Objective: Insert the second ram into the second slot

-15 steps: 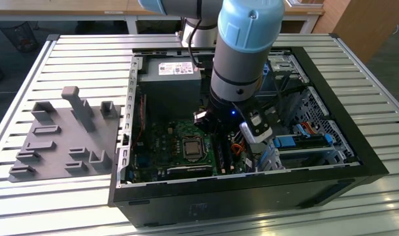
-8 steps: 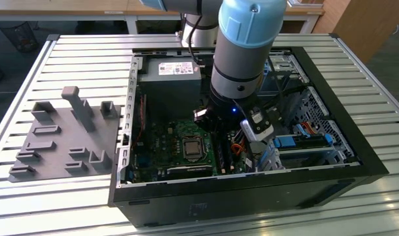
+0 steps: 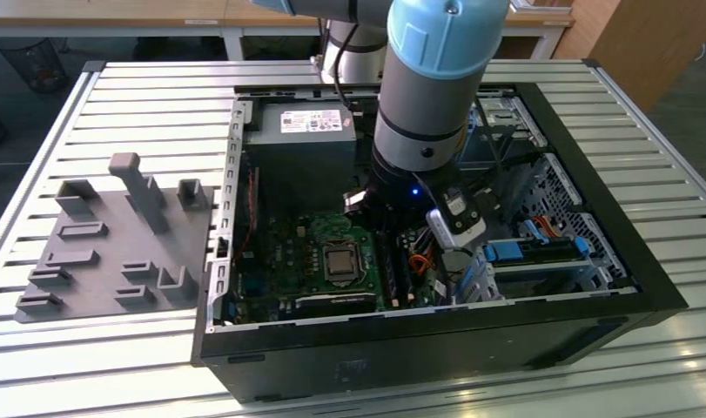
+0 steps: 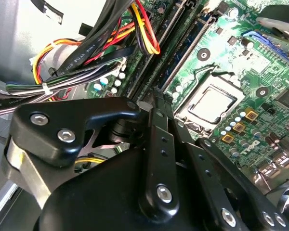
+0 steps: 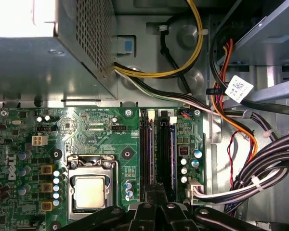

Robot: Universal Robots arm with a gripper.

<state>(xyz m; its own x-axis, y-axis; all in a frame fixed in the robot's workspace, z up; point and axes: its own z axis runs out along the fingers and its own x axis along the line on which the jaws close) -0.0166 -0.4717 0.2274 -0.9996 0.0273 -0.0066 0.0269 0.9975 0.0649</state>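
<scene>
Open PC case (image 3: 219,261) on slatted table (image 3: 144,96). Gripper (image 5: 156,190) low over motherboard (image 5: 91,130), fingers drawn close above RAM slots (image 5: 156,149) beside CPU socket (image 5: 89,190); grasp cannot be told. Second ram not identifiable among slots

The ram slots (image 5: 157,151) are long, narrow, black and parallel, lying side by side on the green motherboard (image 5: 94,127) just beside the processor socket (image 5: 89,187). The one farthest from the socket shows a thin bluish edge (image 5: 172,154) along its length. I cannot tell if this is the seated ram.
</scene>
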